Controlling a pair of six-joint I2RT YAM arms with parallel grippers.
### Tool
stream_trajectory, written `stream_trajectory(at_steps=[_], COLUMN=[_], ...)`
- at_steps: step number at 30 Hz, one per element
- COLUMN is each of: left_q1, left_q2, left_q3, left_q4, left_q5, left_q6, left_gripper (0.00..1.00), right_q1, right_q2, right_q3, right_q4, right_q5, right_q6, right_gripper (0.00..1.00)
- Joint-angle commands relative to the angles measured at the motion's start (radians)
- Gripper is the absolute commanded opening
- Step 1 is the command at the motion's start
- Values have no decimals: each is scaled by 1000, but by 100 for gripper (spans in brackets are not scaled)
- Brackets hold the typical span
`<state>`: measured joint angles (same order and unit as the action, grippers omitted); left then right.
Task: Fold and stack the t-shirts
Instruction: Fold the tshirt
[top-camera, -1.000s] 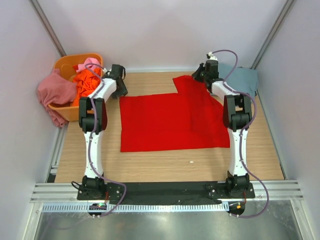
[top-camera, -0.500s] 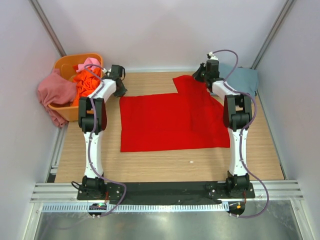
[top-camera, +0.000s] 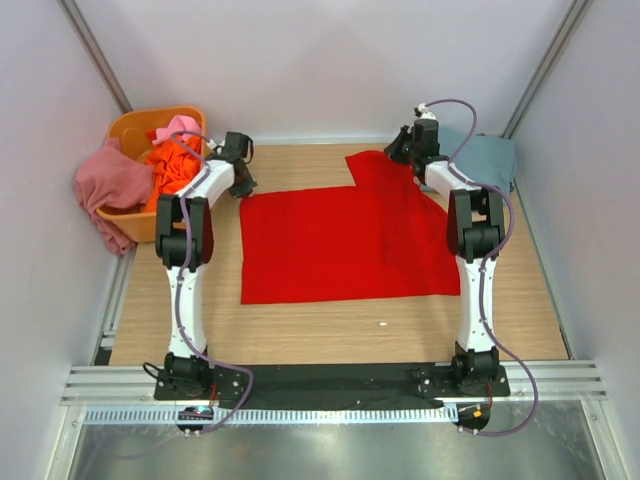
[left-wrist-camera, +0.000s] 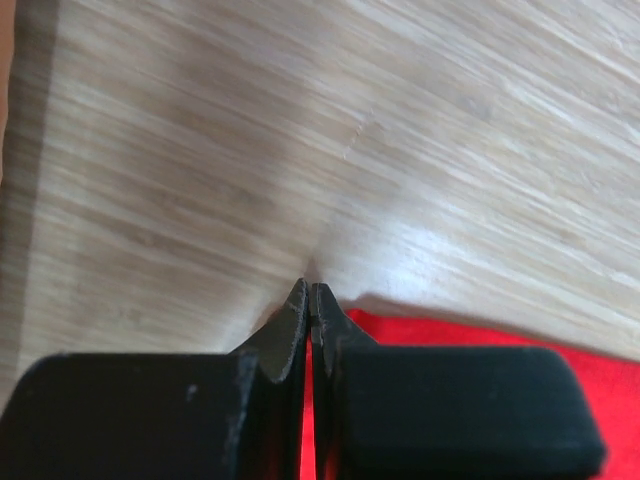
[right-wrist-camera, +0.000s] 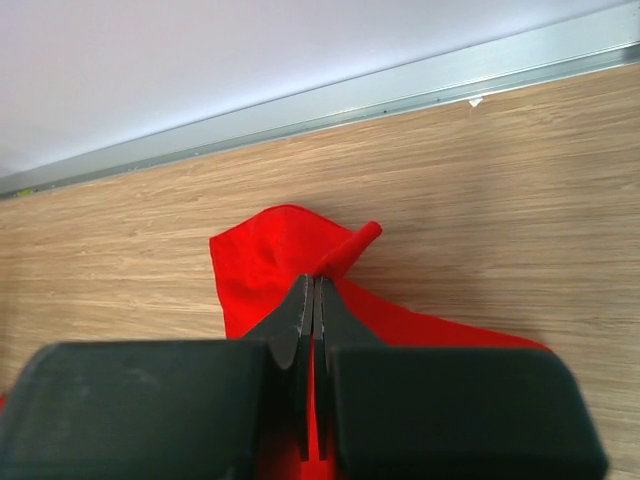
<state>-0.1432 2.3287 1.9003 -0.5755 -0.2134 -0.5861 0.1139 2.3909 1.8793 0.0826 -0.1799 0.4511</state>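
Note:
A bright red t-shirt (top-camera: 345, 243) lies flat across the middle of the wooden table. My left gripper (top-camera: 247, 187) sits at its far left corner, shut on the red cloth (left-wrist-camera: 500, 335), which shows between the fingers (left-wrist-camera: 290, 325). At the far right sleeve (right-wrist-camera: 262, 262), my right gripper (top-camera: 396, 155) is shut on a pinched ridge of red cloth (right-wrist-camera: 352, 250). A grey-blue t-shirt (top-camera: 490, 158) lies at the far right. Orange (top-camera: 172, 165), pink (top-camera: 178, 127) and dusty rose (top-camera: 108, 185) shirts fill the tub.
An orange plastic tub (top-camera: 133, 128) stands at the far left corner, with the dusty rose shirt draped over its side. A metal rail (right-wrist-camera: 400, 95) runs along the back wall. White walls close in both sides.
My left gripper has closed on the red shirt's far left corner and shifted slightly. The right gripper and the shirt have stayed put.

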Motion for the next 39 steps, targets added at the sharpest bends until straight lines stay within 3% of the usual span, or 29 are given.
stream_trajectory(at_steps=[1,5,12,39], left_q1=[-7,-7,-15,-38], left_q2=[-92,-133,-204,-511], left_q3=[3,8,-32,-412], left_q4=[-43,-61,-78,-66], left_q5=[-18,-14,17,31], left_q6=[19,29,12,20], left_gripper=[0,0,0,0], right_q1=[7,7,9,-3], right_q2=[-88,-113,-258,-978], right_q3=[44,95,28,-732], right_q4=[29,-63,-150,-216], right_q5=[-16,-12,-4,112], right_q6=[-5,-35,-84,-167], right_gripper=[1,1,1,1])
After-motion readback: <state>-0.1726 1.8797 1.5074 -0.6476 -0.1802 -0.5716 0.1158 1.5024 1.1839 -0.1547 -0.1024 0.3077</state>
